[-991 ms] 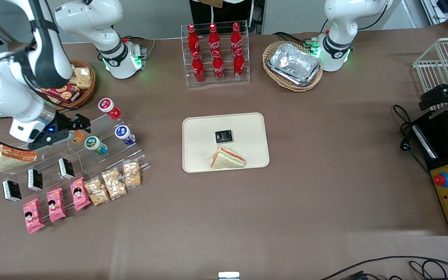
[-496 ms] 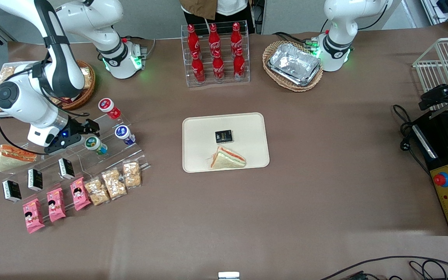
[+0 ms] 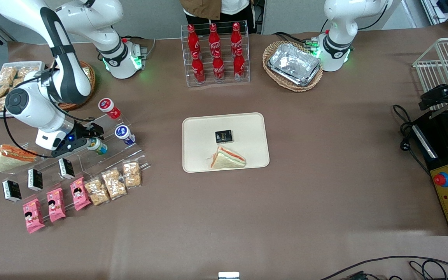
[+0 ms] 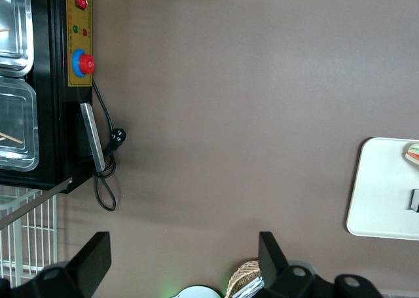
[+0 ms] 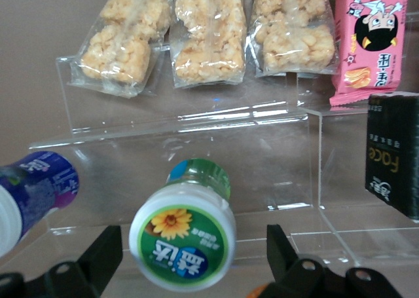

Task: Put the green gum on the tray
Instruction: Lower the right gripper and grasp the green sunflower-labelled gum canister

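Green gum (image 5: 184, 234) (glossy round lid) sits between spread gripper (image 5: 190, 262) fingers.

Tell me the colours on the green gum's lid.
White lid with a green label and yellow flower, clearest in the right wrist view; the open gripper flanks it.

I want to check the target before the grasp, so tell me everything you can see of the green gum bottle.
The green gum is a small plastic-looking cylinder with a green-teal body and a white round lid bearing a green and yellow flower label. It lies tilted on the clear acrylic stand, beside the blue gum bottle. The open gripper straddles it, fingers either side, not visibly touching.
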{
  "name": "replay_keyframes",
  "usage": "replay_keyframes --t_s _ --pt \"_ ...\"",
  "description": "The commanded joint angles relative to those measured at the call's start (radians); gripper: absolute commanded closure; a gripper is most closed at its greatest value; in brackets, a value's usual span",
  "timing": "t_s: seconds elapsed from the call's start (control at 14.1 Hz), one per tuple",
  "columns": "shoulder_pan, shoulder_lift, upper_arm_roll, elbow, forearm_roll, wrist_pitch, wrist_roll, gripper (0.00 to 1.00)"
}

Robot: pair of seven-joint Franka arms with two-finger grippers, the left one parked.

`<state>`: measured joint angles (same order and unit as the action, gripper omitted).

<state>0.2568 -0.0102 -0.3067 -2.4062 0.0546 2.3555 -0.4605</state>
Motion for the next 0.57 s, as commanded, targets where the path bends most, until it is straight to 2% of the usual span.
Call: replay_keyframes --t_s 0.0,0.07,0.14,0.35,0.5 --pt "0.006 0.007 -0.003 -0.007 0.03 0.028 -0.035 0.46" --pt "0.004 0.009 -0.003 -0.005 0.031 0.028 -0.041 0.62" --pt "0.004 0.009 -0.003 -0.002 0.031 0.027 -0.053 0.7" --pt "0.002 0.001 -0.003 0.056 0.031 -0.017 -0.069 0.72" --pt "0.002 -0.002 -0.005 0.183 0.03 -0.179 -0.069 0.72"
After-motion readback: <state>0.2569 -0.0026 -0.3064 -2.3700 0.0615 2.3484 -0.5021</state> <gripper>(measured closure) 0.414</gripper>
